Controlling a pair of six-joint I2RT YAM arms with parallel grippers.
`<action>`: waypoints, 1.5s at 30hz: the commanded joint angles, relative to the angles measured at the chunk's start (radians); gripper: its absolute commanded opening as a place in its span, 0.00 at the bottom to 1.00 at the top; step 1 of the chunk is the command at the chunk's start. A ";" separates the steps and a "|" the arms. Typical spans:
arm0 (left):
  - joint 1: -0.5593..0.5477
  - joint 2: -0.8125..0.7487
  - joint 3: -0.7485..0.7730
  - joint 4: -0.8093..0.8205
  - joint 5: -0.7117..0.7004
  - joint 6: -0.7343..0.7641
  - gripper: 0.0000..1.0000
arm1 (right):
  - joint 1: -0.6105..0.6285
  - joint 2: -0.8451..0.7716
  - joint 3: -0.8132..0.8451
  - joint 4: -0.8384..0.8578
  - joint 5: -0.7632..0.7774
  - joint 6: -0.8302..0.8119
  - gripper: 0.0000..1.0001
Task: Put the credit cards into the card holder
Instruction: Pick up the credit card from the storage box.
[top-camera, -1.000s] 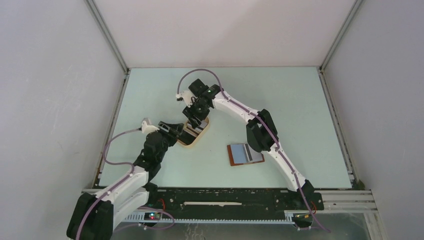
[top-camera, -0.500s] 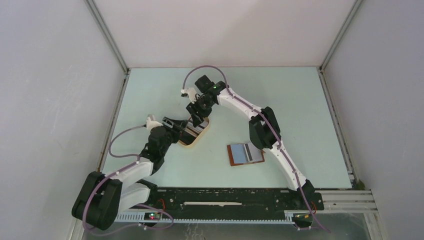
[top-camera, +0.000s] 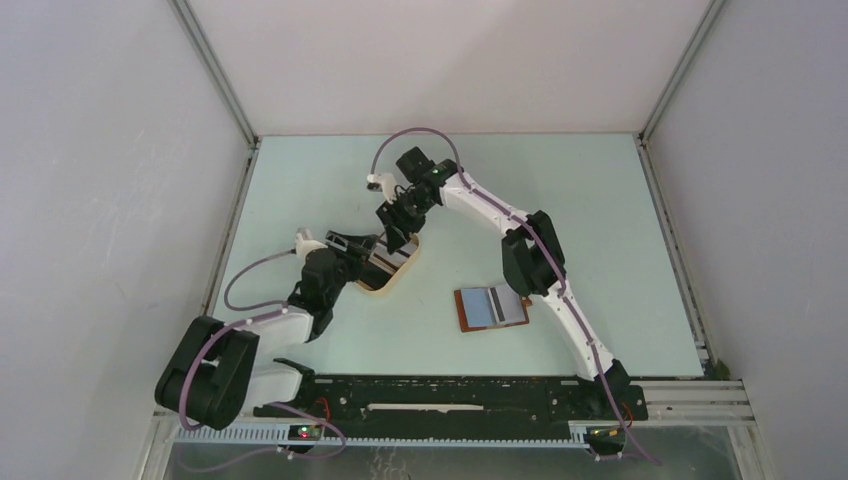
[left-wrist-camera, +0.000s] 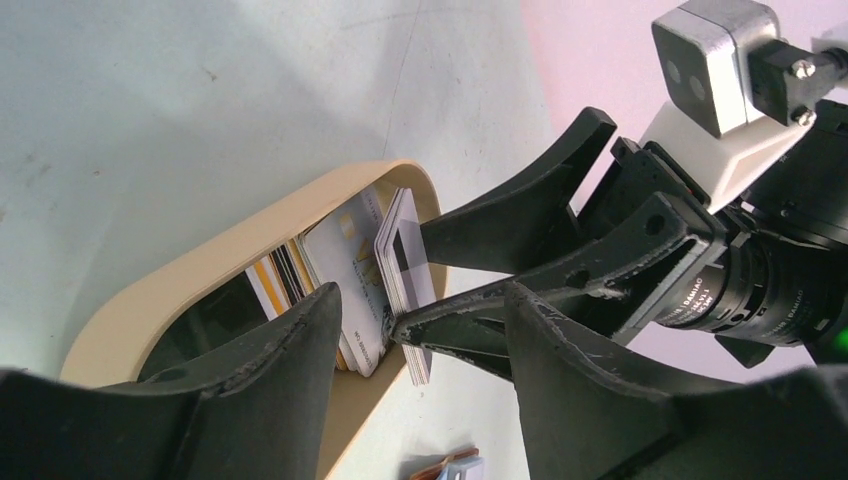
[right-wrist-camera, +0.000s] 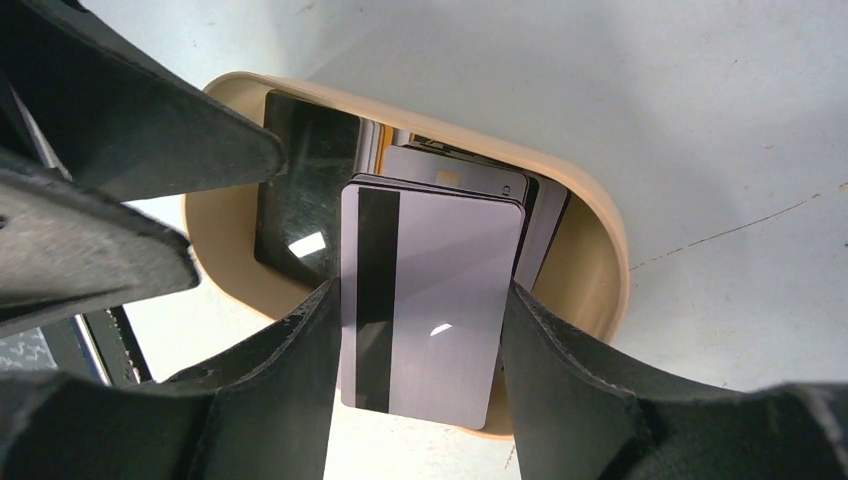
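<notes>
Grey striped card (right-wrist-camera: 430, 330) clamped in right pincer (right-wrist-camera: 422, 288); indistinct from top view.

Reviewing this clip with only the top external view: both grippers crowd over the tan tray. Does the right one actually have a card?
Observer: Yes; the right wrist view shows the right gripper shut on a thin stack of credit cards, magnetic stripe facing the camera.
Operator: Is the tray emptied?
Observer: No; more cards lean inside the tray behind that stack.
Operator: And the left gripper?
Observer: Its wrist view shows the left gripper open, straddling the held stack, gripping nothing.
</notes>
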 joint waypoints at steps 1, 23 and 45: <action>0.011 0.035 0.069 0.069 -0.031 -0.042 0.63 | -0.010 -0.089 -0.008 0.020 -0.055 0.024 0.40; 0.013 0.176 0.098 0.132 -0.023 -0.109 0.57 | -0.016 -0.105 -0.039 0.049 -0.118 0.039 0.38; 0.011 0.329 0.150 0.219 0.051 -0.150 0.49 | -0.009 -0.100 -0.065 0.077 -0.141 0.046 0.41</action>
